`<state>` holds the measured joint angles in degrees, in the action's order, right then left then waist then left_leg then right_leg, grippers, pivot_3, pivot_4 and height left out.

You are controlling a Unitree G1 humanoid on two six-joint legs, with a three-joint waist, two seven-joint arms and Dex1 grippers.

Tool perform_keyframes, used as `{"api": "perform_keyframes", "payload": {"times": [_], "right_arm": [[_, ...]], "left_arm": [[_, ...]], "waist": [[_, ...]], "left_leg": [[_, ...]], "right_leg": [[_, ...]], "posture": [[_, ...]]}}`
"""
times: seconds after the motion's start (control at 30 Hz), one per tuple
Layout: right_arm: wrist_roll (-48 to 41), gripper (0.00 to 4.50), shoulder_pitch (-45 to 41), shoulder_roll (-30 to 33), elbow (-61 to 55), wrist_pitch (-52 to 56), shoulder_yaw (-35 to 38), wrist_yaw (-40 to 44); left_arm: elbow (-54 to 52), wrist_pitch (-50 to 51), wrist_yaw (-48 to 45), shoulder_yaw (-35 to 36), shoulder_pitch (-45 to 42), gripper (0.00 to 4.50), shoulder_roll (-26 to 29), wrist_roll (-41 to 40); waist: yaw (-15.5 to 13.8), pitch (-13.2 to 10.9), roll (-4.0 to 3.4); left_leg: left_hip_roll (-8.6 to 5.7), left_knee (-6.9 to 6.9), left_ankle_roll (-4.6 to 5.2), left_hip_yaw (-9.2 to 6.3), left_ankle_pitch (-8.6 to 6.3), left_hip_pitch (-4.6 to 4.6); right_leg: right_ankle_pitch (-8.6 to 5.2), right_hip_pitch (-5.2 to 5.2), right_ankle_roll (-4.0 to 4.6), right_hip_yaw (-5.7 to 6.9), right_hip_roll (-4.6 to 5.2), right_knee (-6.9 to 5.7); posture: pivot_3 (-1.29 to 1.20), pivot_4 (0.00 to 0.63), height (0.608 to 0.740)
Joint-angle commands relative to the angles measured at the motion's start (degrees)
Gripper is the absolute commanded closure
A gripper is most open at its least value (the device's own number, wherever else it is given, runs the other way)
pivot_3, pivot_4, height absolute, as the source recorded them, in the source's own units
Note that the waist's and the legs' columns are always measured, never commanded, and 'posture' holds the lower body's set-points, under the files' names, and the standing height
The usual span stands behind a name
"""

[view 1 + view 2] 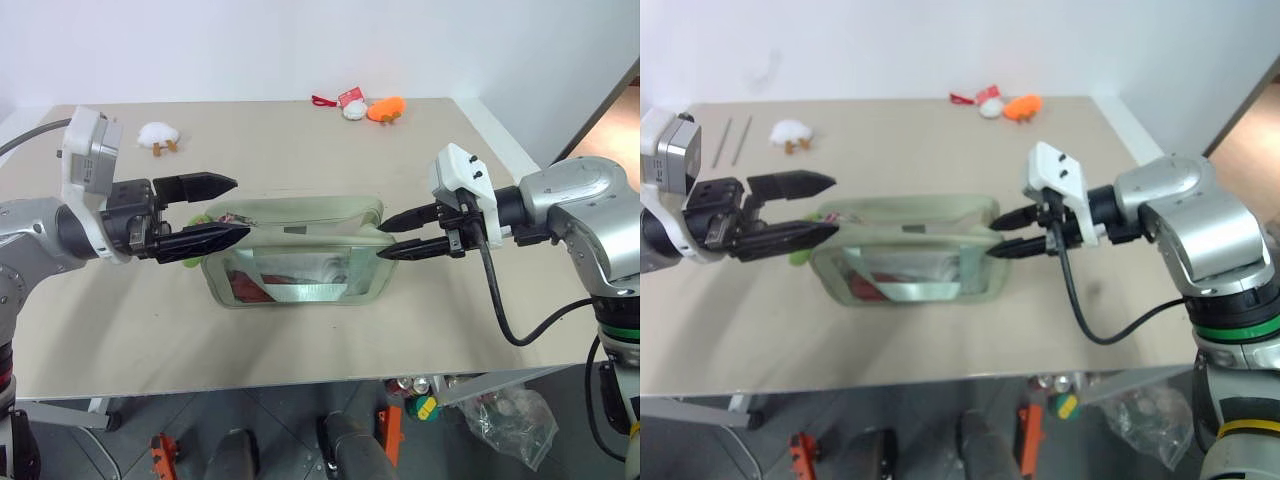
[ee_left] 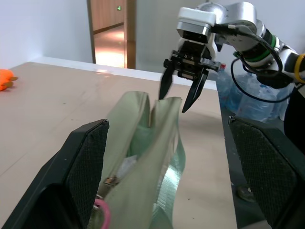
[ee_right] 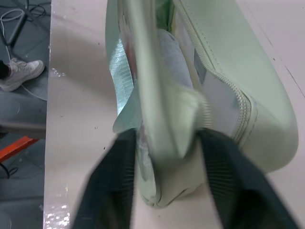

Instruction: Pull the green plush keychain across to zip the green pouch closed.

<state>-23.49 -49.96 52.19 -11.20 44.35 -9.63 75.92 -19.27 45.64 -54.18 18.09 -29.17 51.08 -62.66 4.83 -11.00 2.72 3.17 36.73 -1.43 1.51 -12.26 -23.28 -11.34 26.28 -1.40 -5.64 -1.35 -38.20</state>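
The green pouch [image 1: 300,215] lies lengthwise in the middle of the table, its clear front panel showing red items and its zipper top gaping. My left gripper [image 1: 240,208] is open at the pouch's left end, one finger on either side of it. There a pink ring [image 2: 102,215] and a metal clasp [image 2: 110,180] hang from the zipper. A sliver of the lime green plush keychain [image 1: 800,256] peeks out under the lower finger; the rest is hidden. My right gripper [image 1: 382,241] is open at the pouch's right end, with its fabric between the fingers [image 3: 116,191].
A white plush toy [image 1: 158,135] lies at the table's far left. An orange plush toy [image 1: 386,108] and a small white-and-red one [image 1: 350,103] lie at the far edge. The table's right edge [image 1: 520,150] is close behind my right arm.
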Motion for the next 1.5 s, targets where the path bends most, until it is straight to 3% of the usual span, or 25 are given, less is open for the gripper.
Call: {"api": "perform_keyframes", "payload": {"times": [0.03,0.07,0.1,0.57,1.03,1.13,1.43,1.5], "right_arm": [[-1.07,4.11,0.56,0.29,-1.72,-0.70,1.29,-0.05],[-1.08,4.44,0.80,0.34,-1.79,-0.79,1.27,-0.07],[-1.16,4.48,1.04,0.39,-1.84,-0.95,1.24,0.01],[-1.22,4.48,0.90,-0.38,-1.31,-0.33,-0.03,-1.27],[-1.27,4.48,0.77,-0.65,-1.63,-0.08,0.32,-2.01],[-1.46,4.50,0.84,-0.62,-1.88,0.05,0.41,-2.21],[-1.53,4.50,0.53,-0.91,-1.82,0.18,0.41,-2.70],[-1.54,4.50,0.53,-0.93,-1.83,0.22,0.44,-2.77]], "left_arm": [[1.20,0.86,3.10,3.60,-0.99,0.34,-0.72,-2.83],[1.59,0.91,3.85,4.07,-0.81,0.34,-0.91,-2.96],[2.22,1.10,4.87,4.58,-0.45,0.34,-1.13,-3.11],[10.88,-1.43,5.06,8.64,14.58,0.34,1.02,8.68],[10.80,-0.01,4.23,5.67,13.62,0.34,-1.34,8.82],[10.05,-0.58,3.28,3.33,14.05,1.05,-1.46,10.05],[9.79,-1.75,0.21,0.24,13.49,4.24,-1.65,12.52],[9.93,-1.82,0.40,0.29,13.04,4.45,-1.78,12.91]], "waist": [[-0.01,0.00,0.00],[-0.02,0.00,0.00],[-0.01,0.00,0.00],[0.10,0.02,0.02],[0.16,0.02,0.03],[0.16,0.02,0.03],[0.15,0.02,0.03],[0.15,0.02,0.03]], "left_leg": [[0.00,0.01,0.00,-0.01,0.00,0.00],[0.01,0.01,0.00,-0.01,0.00,0.00],[0.01,0.01,0.00,-0.01,0.00,-0.01],[0.03,-0.02,0.00,0.02,0.00,0.03],[0.06,-0.02,0.00,0.02,0.00,0.06],[0.07,-0.02,0.00,0.03,0.00,0.06],[0.06,-0.02,0.00,0.02,0.00,0.06],[0.06,-0.02,0.00,0.02,0.00,0.06]], "right_leg": [[0.00,0.00,0.00,0.01,0.00,0.00],[0.00,0.00,0.00,0.01,0.00,0.00],[0.00,0.00,0.00,0.01,0.00,0.00],[-0.07,0.00,0.17,-0.01,-0.02,0.00],[-0.02,0.00,0.18,0.00,-0.04,0.00],[0.00,0.00,0.16,0.00,-0.04,0.00],[0.00,0.00,0.17,0.00,-0.05,0.00],[0.00,0.00,0.16,0.00,-0.05,0.00]], "posture": [[0.00,0.150,0.740],[0.00,0.150,0.740],[0.00,0.150,0.740],[0.00,0.150,0.740],[0.00,0.150,0.740],[0.00,0.150,0.740],[0.00,0.150,0.740],[0.00,0.150,0.740]]}}
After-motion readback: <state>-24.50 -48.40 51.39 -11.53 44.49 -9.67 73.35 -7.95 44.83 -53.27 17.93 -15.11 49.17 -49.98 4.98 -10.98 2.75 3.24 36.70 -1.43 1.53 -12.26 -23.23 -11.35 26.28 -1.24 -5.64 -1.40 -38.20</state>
